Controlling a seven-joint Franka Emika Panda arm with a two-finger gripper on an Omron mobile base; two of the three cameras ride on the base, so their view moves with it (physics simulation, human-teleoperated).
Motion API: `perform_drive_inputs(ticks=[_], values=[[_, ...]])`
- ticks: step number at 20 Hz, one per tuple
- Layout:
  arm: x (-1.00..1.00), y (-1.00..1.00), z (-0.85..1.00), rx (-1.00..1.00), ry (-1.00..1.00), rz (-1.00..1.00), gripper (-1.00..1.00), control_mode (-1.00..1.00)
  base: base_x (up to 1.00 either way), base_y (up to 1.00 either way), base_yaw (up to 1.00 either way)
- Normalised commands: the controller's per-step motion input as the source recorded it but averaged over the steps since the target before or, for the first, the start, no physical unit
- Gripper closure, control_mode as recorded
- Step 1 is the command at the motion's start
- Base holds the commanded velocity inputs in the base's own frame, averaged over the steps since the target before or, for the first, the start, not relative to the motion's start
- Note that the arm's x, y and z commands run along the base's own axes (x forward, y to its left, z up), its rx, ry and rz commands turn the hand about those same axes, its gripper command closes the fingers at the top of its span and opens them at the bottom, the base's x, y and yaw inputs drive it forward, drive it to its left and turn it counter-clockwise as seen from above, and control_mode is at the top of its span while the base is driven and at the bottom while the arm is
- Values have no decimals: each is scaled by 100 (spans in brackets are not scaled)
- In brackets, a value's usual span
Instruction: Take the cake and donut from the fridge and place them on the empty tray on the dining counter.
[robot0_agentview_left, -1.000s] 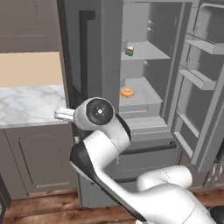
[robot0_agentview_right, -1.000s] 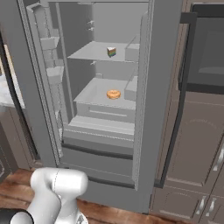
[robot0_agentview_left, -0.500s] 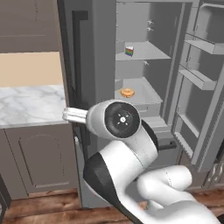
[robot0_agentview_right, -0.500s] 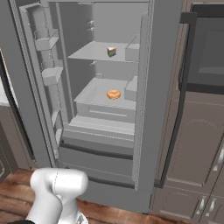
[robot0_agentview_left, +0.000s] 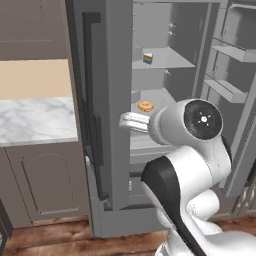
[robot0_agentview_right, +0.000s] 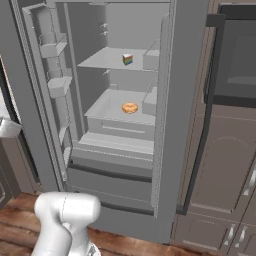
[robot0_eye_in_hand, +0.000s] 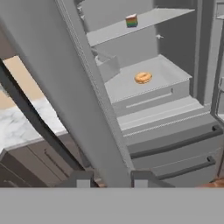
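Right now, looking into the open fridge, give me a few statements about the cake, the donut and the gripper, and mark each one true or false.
1. The cake sits on a higher shelf than the donut. True.
2. The donut is clamped in the gripper. False: it lies on its shelf inside the fridge, apart from the gripper.
3. The fridge doors stand open. True.
4. The cake lies in the bottom drawer. False: it is up on a shelf.
5. The gripper is shut and holds nothing. True.
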Motion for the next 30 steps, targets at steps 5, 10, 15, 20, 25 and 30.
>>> perform_drive_inputs(ticks=[5,10,15,20,25,30], values=[[-20,-87,-21,-2,-3,6,-100,-100,0,0,0],[5,-34,-2,-35,-20,47,-100,-100,0,0,0],[7,2,0,-69,-23,54,-100,-100,0,0,0],[2,-20,0,-76,-6,57,-100,-100,0,0,0],[-3,-61,-6,-75,-28,42,-100,-100,0,0,0],[10,-64,-18,-40,-62,18,-100,-100,0,0,0]])
